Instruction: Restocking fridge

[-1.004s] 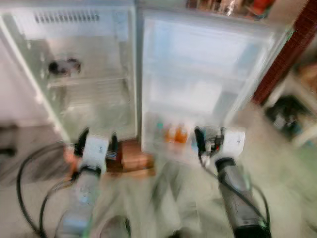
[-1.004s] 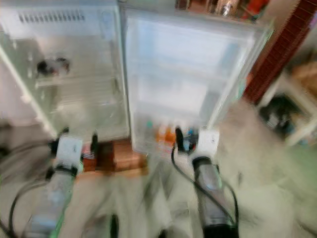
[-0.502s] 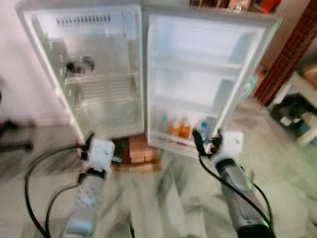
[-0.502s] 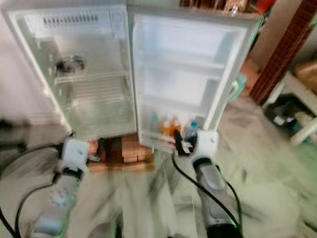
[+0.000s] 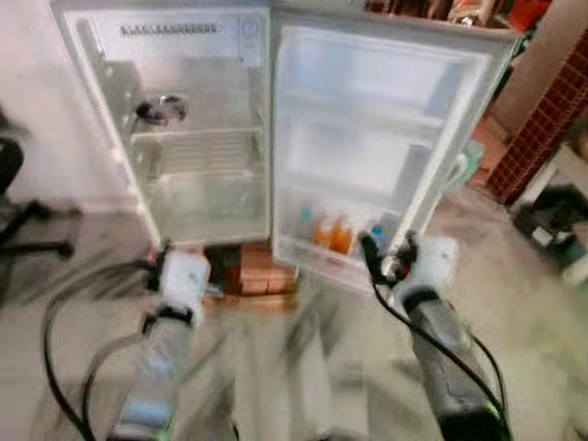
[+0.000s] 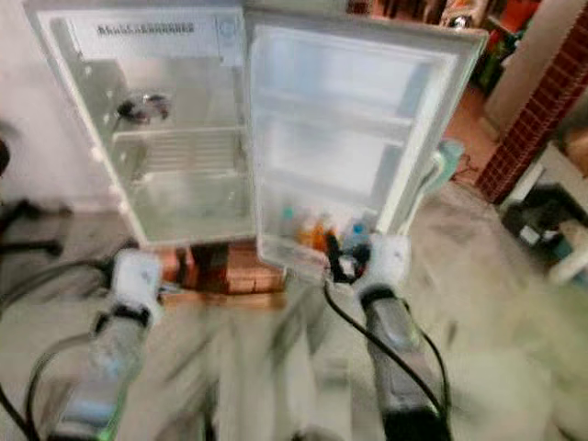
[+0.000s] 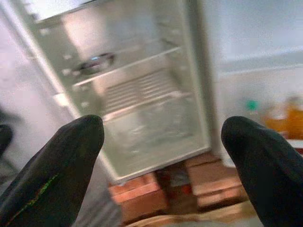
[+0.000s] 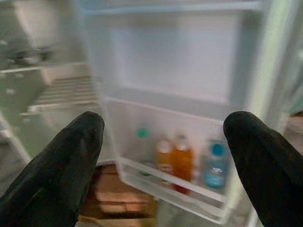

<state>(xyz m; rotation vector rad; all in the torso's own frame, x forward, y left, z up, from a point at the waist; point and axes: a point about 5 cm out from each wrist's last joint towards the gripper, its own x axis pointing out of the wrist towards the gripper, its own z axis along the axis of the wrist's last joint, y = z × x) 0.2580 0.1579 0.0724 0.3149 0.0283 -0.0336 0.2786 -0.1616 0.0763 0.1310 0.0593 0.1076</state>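
Note:
A small white fridge (image 5: 197, 197) stands open on red bricks (image 5: 262, 271), its door (image 5: 367, 138) swung out to the right. The lowest door shelf holds two orange bottles (image 8: 174, 161), a blue-capped bottle (image 8: 214, 166) and a green-capped one (image 8: 142, 135). A dark bowl (image 7: 94, 64) sits on the upper wire shelf inside. My left gripper (image 5: 184, 262) is held out low before the bricks, open and empty. My right gripper (image 5: 388, 253) hovers just short of the door's bottle shelf, open with nothing between its fingers.
Black cables (image 5: 64, 317) loop over the pale floor at my left. A dark chair base (image 5: 32, 230) stands at the far left. A red brick wall (image 5: 551, 106) and a low shelf with dark things (image 5: 551, 216) are on the right.
The whole picture has shifted as the camera moved, and the fridge now shows more fully and less blurred. Both grippers stay open, held out in front much as before.

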